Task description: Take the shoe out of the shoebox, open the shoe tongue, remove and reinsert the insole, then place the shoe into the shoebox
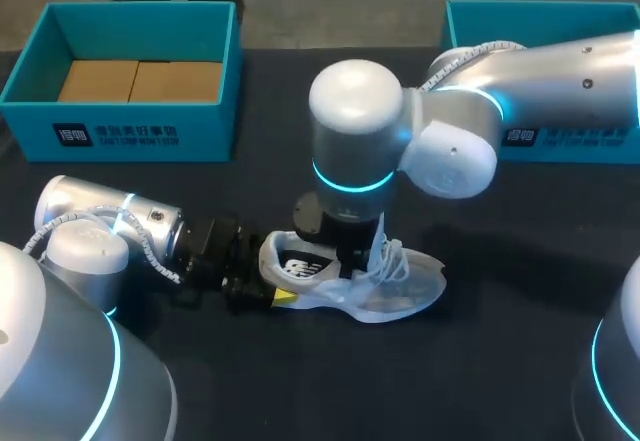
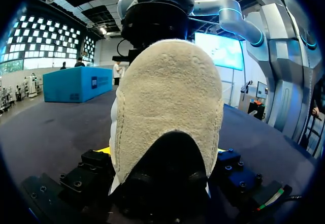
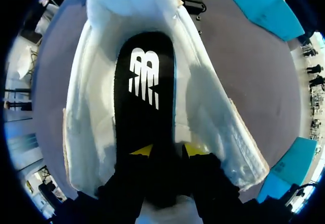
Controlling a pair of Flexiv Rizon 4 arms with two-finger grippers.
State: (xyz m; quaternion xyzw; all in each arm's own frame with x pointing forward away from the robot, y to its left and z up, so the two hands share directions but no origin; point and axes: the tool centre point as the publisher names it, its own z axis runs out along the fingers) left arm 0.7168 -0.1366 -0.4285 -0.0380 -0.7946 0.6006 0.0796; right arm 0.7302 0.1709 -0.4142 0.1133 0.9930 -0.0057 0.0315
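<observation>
Where the head view looks down on the dark table (image 1: pixel 500 361), two teal boxes stand along its far side. The left shoebox (image 1: pixel 130 131) holds two brown cardboard pieces (image 1: pixel 98 81) side by side. The right shoebox (image 1: pixel 470 23) is largely covered by the right arm, so its inside cannot be seen. One white shoe (image 1: pixel 400 286) lies on the table outside both boxes, near the middle, toe toward the right, with its black insole (image 1: pixel 297 264) showing in the opening. The left arm lies low and level, with the left gripper (image 1: pixel 272 293) at the heel. The right arm comes in high, bends and drops straight down, putting the right gripper (image 1: pixel 352 259) in the shoe's opening.

In the left wrist view, the right shoebox (image 2: pixel 76 84) stands on the table beyond the shoe (image 2: pixel 167 102), its contents hidden. The beige heel fills the left gripper (image 2: pixel 162 153), whose fingers press it from both sides, clamping the shoe. The right arm's wrist stands directly over the shoe.

In the right wrist view, parts of both boxes show past the shoe (image 3: pixel 208 112), their insides out of sight. The right gripper (image 3: pixel 167 150) points down into the shoe, its two yellow tips pinching the insole (image 3: pixel 147 97) between them.
</observation>
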